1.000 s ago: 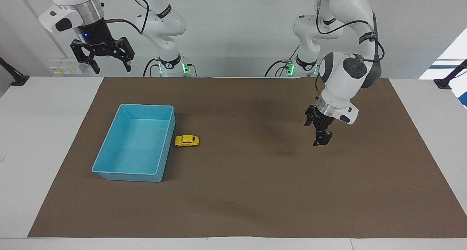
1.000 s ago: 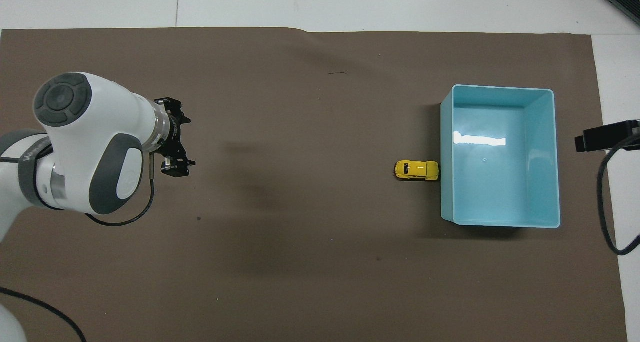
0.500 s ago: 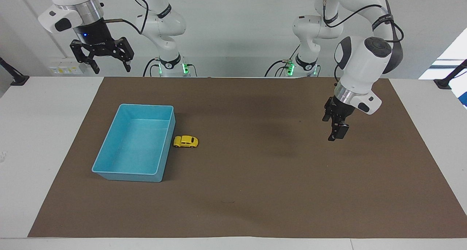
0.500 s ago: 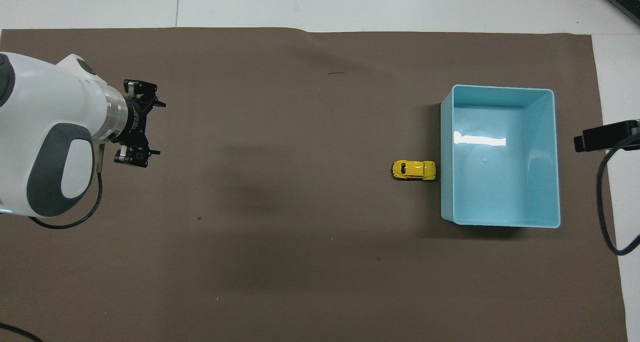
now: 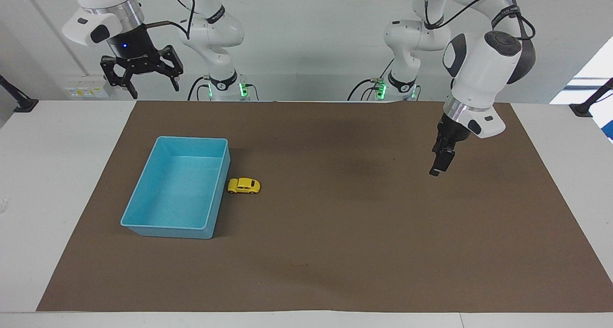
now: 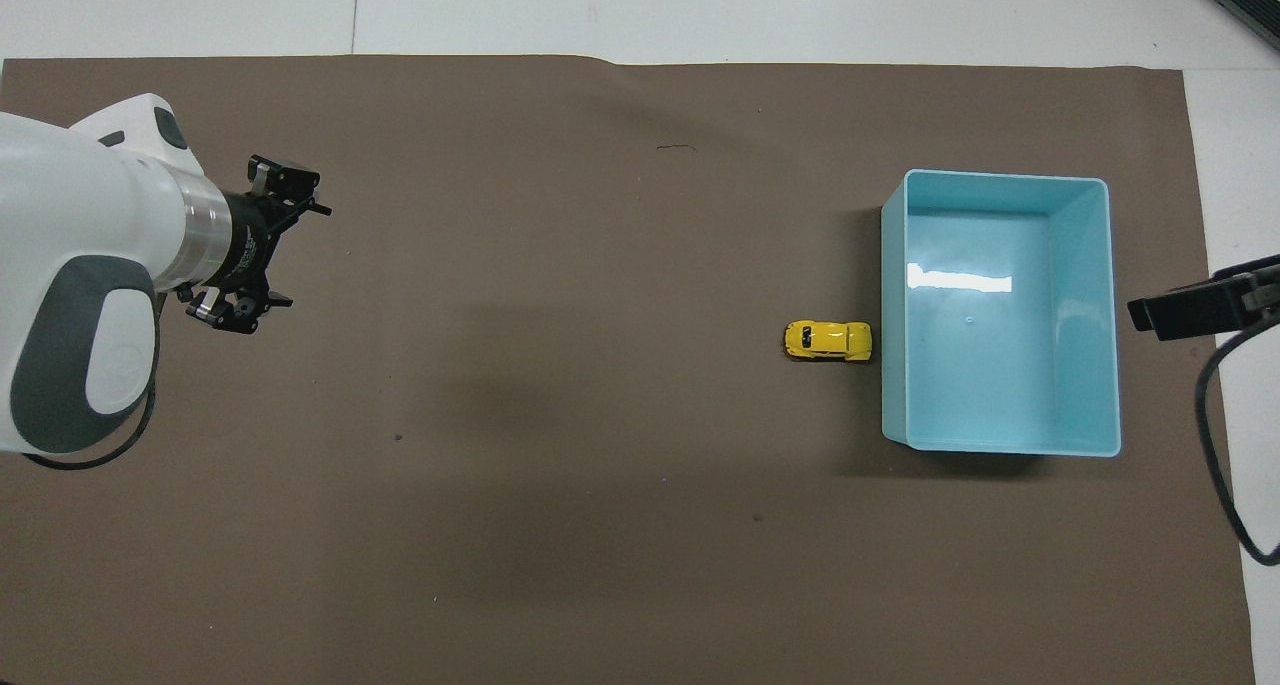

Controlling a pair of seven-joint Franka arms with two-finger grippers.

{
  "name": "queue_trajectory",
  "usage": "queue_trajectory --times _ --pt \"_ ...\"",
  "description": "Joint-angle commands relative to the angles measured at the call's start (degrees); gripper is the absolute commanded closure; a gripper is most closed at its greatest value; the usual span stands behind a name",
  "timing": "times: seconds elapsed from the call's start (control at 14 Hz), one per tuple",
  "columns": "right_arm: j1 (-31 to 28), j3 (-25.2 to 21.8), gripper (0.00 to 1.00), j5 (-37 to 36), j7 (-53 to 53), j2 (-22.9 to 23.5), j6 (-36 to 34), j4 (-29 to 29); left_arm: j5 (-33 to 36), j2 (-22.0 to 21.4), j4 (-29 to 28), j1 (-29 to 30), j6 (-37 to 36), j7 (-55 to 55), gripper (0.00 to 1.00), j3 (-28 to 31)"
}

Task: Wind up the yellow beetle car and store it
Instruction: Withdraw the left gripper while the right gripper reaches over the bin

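Note:
The yellow beetle car (image 5: 244, 186) (image 6: 828, 340) stands on its wheels on the brown mat, close beside the blue bin (image 5: 165, 232) (image 6: 1085, 315), on the side toward the left arm. A narrow gap shows between car and bin. My left gripper (image 5: 438, 167) (image 6: 295, 255) hangs open and empty above the mat near the left arm's end, far from the car. My right gripper (image 5: 153, 89) is raised high near the robots at the right arm's end, open and holding nothing.
The blue bin has nothing in it. The brown mat (image 5: 335, 251) covers most of the white table (image 5: 57, 175). A black cable (image 6: 1215, 445) hangs by the bin at the right arm's end.
The left gripper has drawn back toward the left arm's end of the table and risen. The right gripper has shifted slightly toward the middle. The car stays beside the bin.

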Motion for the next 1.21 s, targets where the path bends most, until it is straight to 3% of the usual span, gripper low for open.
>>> queue_trajectory --times 0.0,0.71,0.93,1.14 --pt "-0.37 1.76 0.00 1.29 -9.04 -3.35 0.52 -4.84 0.52 -2.45 -0.54 2.17 -3.79 8.96 0.00 -0.53" --pt "0.95 1.94 0.00 0.67 -43.14 -1.34 3.42 -7.67 0.52 -8.16 -0.54 8.15 -18.73 56.76 0.00 -0.44" --pt "1.64 1.94 0.00 0.67 -45.98 1.03 3.77 -7.67 1.74 -9.13 0.07 8.07 -23.12 66.53 0.00 0.17" --pt "3.23 1.94 0.00 0.67 -46.59 3.84 4.30 -7.75 2.36 -11.06 4.63 7.98 -25.23 69.37 0.00 0.09"
